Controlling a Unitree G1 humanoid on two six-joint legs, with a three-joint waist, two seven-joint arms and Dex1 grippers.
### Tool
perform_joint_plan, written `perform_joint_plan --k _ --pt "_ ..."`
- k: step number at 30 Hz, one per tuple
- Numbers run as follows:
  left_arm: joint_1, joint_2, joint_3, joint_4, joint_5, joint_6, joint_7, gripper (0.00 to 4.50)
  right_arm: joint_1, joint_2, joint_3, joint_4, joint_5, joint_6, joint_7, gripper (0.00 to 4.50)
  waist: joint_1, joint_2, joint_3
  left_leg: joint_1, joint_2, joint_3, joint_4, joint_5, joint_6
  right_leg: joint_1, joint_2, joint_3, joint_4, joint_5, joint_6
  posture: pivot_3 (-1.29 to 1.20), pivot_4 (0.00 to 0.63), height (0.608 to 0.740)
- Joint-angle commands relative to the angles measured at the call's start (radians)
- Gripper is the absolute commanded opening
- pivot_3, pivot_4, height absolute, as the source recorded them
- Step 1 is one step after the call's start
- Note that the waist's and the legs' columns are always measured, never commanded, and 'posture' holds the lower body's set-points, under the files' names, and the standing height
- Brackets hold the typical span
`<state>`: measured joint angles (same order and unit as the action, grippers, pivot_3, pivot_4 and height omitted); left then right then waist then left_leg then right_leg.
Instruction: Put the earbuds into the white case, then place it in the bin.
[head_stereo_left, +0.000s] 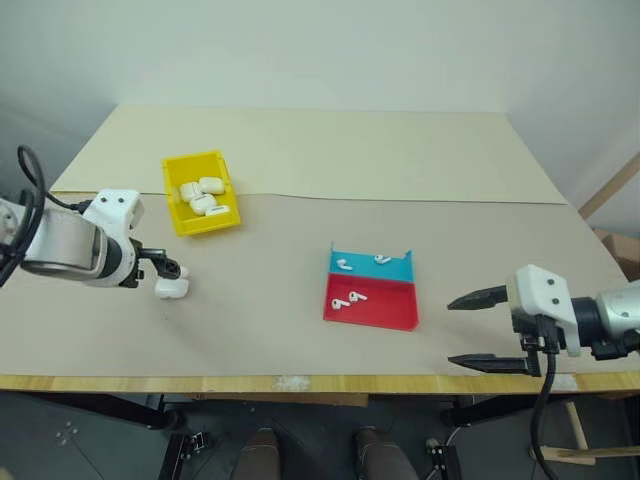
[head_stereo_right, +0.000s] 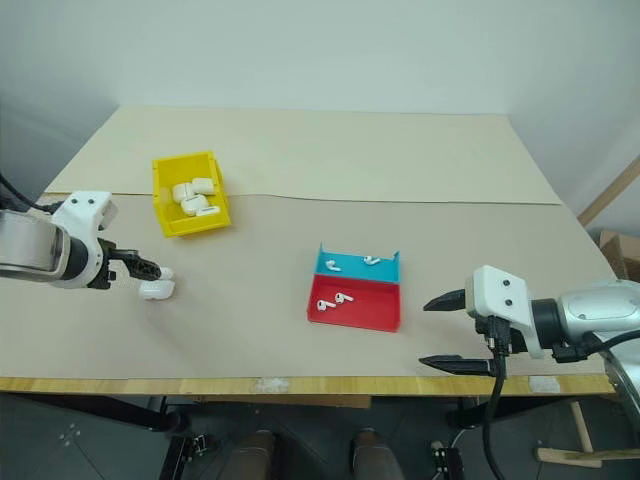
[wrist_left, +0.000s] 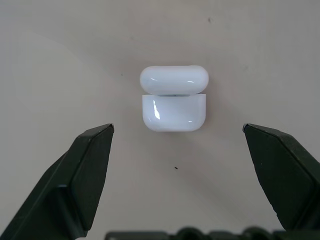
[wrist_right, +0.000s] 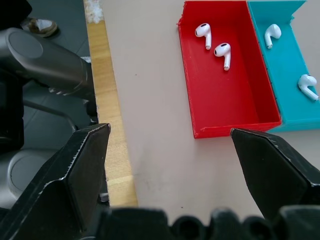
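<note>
The white case (wrist_left: 173, 102) lies on the table at the left, its lid end away from my fingers, and also shows from the head camera (head_stereo_left: 171, 288). My left gripper (head_stereo_left: 168, 270) hovers just above it, open, with the case between and beyond its two fingers (wrist_left: 90, 165). Two earbuds (head_stereo_left: 350, 299) lie in the red half of a small tray, and two more earbuds (head_stereo_left: 363, 262) lie in the teal half. My right gripper (head_stereo_left: 451, 332) stands open to the right of the tray, empty. The yellow bin (head_stereo_left: 205, 226) sits behind the case.
Several white cases (head_stereo_left: 205, 195) lie inside the yellow bin. The red-and-teal tray (head_stereo_left: 368, 318) sits mid-table, with its near red wall (wrist_right: 235, 131) close ahead of my right fingers. The table's wooden front edge (head_stereo_left: 300, 382) runs below both grippers.
</note>
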<state>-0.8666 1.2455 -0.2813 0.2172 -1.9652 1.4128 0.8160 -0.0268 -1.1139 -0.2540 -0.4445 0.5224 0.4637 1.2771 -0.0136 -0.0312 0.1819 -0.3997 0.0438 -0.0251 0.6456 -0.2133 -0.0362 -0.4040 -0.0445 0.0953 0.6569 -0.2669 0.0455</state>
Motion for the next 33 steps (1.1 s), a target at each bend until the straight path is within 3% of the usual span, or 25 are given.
perform_joint_plan --k 1,4,10,22,33 --pt "-0.032 -0.018 -0.024 0.039 -0.007 0.015 0.030 4.50 0.027 -0.010 -0.067 -0.049 0.025 0.029 -0.017 4.46 0.000 0.000 0.000 0.000 0.000 0.000 0.000 0.000 0.000 0.000 0.000 0.000 0.000 0.000 0.000 0.00 0.150 0.740" --pt "-0.036 -0.047 -0.034 0.071 0.007 0.022 0.031 4.50 0.046 -0.007 -0.082 -0.071 0.035 0.055 -0.037 4.46 0.001 -0.001 0.000 0.000 0.000 0.000 0.000 0.000 -0.001 0.000 0.000 0.000 0.001 0.000 0.000 0.00 0.150 0.740" --pt "-0.079 -0.125 -0.019 0.123 0.167 0.097 -0.045 4.50 0.077 -0.004 -0.113 -0.102 0.047 0.088 -0.052 4.46 0.001 -0.001 0.000 0.000 -0.001 -0.001 0.000 0.001 -0.002 0.000 0.000 0.000 0.000 0.000 0.000 0.00 0.150 0.740" --pt "-0.116 -0.265 0.092 0.180 0.558 0.201 -0.234 4.50 0.139 -0.002 -0.165 -0.143 0.066 0.126 -0.082 4.46 0.000 -0.002 -0.001 -0.001 -0.001 -0.001 0.000 0.001 -0.002 0.000 0.000 -0.001 0.000 0.000 0.000 0.00 0.150 0.740" --pt "-0.128 -0.306 0.090 0.220 0.711 0.202 -0.379 4.50 0.155 -0.005 -0.179 -0.147 0.066 0.144 -0.091 4.46 -0.001 -0.003 -0.001 -0.001 -0.001 -0.001 0.000 0.001 -0.002 0.000 0.000 -0.001 0.000 0.000 0.000 0.00 0.150 0.740"
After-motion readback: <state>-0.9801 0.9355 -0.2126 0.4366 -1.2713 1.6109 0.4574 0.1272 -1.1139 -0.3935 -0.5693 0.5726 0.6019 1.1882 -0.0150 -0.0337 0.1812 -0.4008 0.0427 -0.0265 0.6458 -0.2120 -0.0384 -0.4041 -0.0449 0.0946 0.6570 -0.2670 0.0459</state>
